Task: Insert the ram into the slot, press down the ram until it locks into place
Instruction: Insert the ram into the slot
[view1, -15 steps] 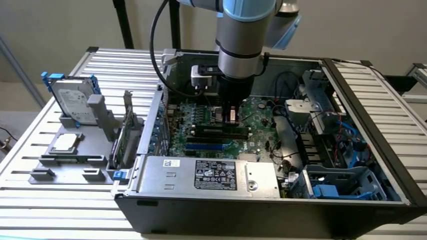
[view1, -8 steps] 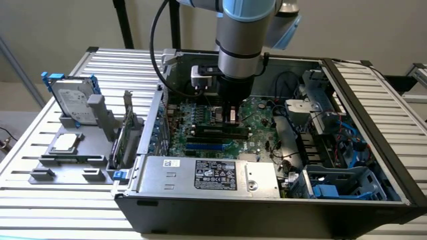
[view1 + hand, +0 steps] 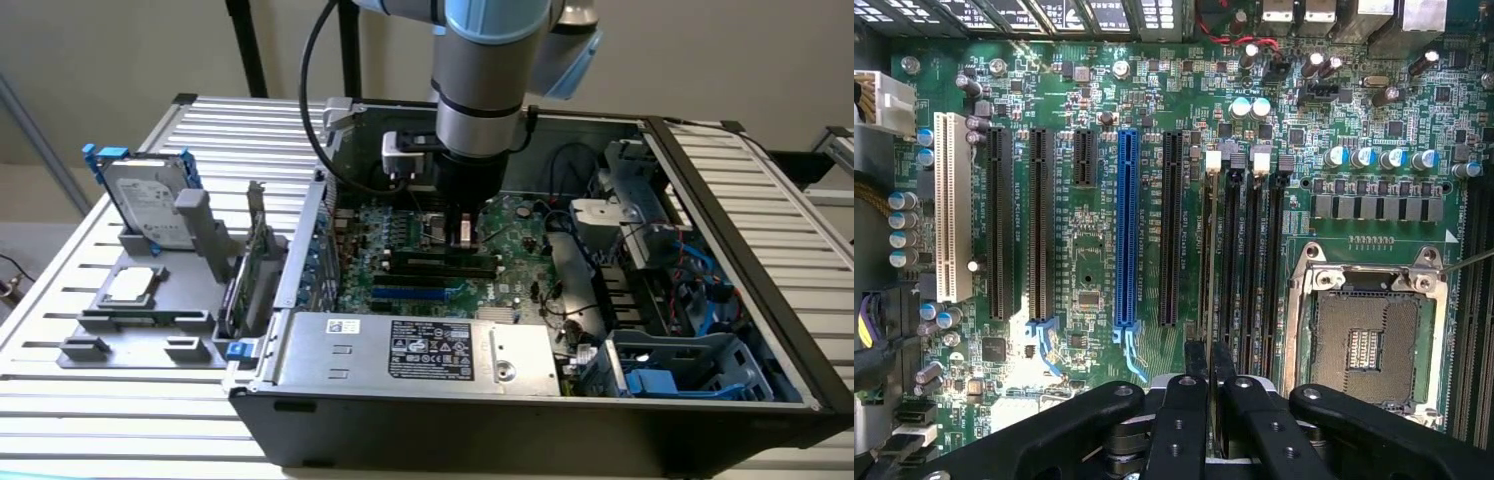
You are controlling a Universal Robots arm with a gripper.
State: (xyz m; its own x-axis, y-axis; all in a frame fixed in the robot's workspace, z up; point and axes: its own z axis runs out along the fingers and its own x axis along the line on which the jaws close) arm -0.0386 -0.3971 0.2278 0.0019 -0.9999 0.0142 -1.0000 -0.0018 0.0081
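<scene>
Hanging over the open case (image 3: 534,425), the gripper (image 3: 1209,362) pinches the ram (image 3: 1209,265) edge-on between nearly closed fingers (image 3: 1184,420). The stick's long axis lines up with the slot (image 3: 1214,162) straight beneath it, the memory socket nearest the expansion sockets (image 3: 1171,230). Whether it touches yet, I cannot tell.

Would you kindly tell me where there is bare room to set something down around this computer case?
The slatted table is bare in front of the grey holder, at the exterior view's left, and beside the case at that view's right. Inside the case it is crowded: the tool hangs over the board, cables beside it.
</scene>
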